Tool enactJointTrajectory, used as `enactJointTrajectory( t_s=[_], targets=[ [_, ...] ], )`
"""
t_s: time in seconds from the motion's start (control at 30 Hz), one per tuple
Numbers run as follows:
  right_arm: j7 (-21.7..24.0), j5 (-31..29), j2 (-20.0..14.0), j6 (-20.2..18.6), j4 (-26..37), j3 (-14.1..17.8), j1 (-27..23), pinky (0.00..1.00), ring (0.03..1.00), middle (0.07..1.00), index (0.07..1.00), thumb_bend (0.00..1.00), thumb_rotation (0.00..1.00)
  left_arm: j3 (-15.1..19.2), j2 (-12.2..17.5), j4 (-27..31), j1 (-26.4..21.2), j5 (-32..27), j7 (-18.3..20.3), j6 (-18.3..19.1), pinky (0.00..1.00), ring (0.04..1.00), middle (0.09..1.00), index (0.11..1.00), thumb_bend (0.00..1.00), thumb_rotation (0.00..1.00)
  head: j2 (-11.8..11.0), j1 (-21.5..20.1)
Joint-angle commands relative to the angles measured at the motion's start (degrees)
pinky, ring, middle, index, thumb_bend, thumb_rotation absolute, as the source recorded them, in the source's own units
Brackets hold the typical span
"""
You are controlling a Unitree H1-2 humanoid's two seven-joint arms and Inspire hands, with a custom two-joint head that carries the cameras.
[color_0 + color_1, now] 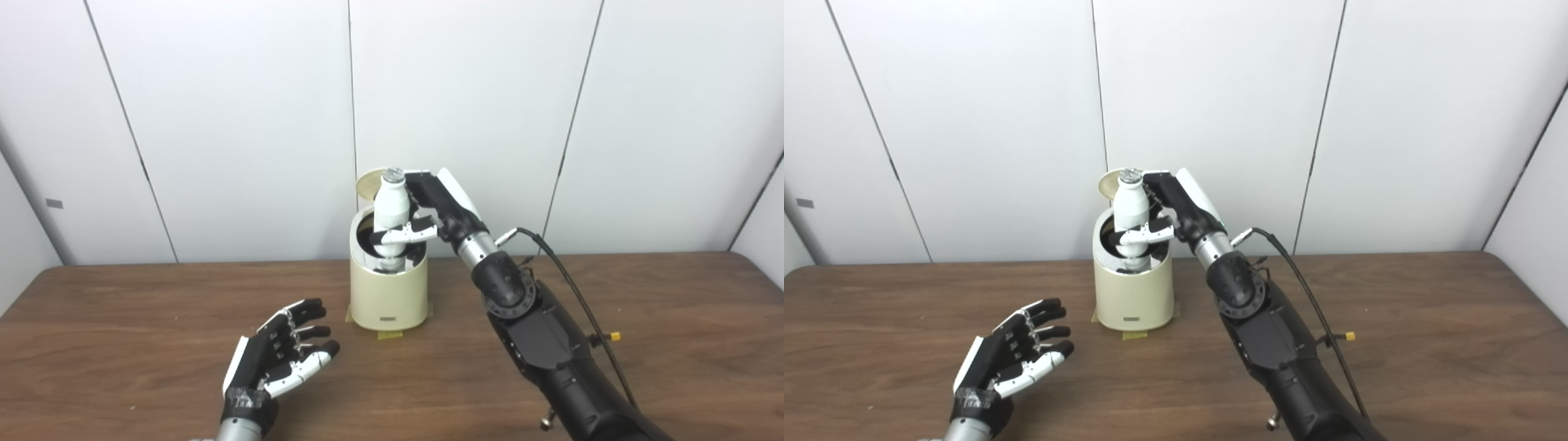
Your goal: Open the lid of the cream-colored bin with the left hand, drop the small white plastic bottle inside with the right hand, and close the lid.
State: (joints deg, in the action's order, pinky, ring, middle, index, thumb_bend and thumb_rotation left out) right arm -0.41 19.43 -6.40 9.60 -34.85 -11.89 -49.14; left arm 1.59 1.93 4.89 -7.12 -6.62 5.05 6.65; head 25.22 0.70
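The cream-colored bin [388,301] stands at the middle of the wooden table [122,318], taped down at its base. Its round lid [367,184] is tipped up behind the mouth, so the bin stands open. My right hand [429,214] is shut on the small white plastic bottle [391,211], holding it upright in the bin's mouth, with the bottle's lower end just inside the rim. My left hand [283,355] rests low over the table, left of and nearer than the bin, open with fingers spread and nothing in it.
A black cable [582,300] runs along my right forearm [551,349]. White wall panels stand right behind the table's far edge. Yellow tape [389,334] marks the bin's footing.
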Motion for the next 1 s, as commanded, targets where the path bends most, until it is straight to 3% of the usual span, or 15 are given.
enactJointTrajectory(
  t_s=[0.0,0.23,0.6,0.8,0.97],
  targets=[
    [0.1,0.3,-1.2,2.5,0.3,0.0,-3.7,0.43,0.599,0.71,0.658,0.79,0.0,-0.2,0.2,2.3,-1.6,0.2,0.1,-1.7,0.55,0.683,0.772,0.765,0.66,0.01,0.1,0.0],
    [1.6,-0.4,-2.0,4.4,-0.5,0.2,-3.3,0.45,0.605,0.713,0.66,0.8,0.0,-0.1,0.2,2.3,-1.6,-0.1,0.1,-1.7,0.55,0.675,0.765,0.758,0.66,0.0,0.3,-0.1],
    [3.2,-0.8,-2.6,4.2,0.2,0.6,-2.5,0.46,0.595,0.691,0.638,0.78,0.0,0.1,0.2,2.4,-1.6,-0.7,0.2,-1.1,0.56,0.682,0.767,0.753,0.67,0.01,0.8,-0.1],
    [3.5,-1.5,-2.4,3.2,4.3,1.5,-0.8,0.46,0.592,0.697,0.627,0.78,0.0,0.1,0.3,2.8,-1.5,-1.0,0.3,-0.7,0.56,0.68,0.769,0.76,0.67,0.01,1.0,-0.1],
    [4.1,-3.0,-2.5,2.1,11.9,3.6,2.9,0.4,0.521,0.669,0.602,0.76,0.0,0.2,0.5,2.7,-1.5,-1.8,0.8,-0.8,0.56,0.679,0.774,0.77,0.67,0.0,1.2,0.0]
  ],
)
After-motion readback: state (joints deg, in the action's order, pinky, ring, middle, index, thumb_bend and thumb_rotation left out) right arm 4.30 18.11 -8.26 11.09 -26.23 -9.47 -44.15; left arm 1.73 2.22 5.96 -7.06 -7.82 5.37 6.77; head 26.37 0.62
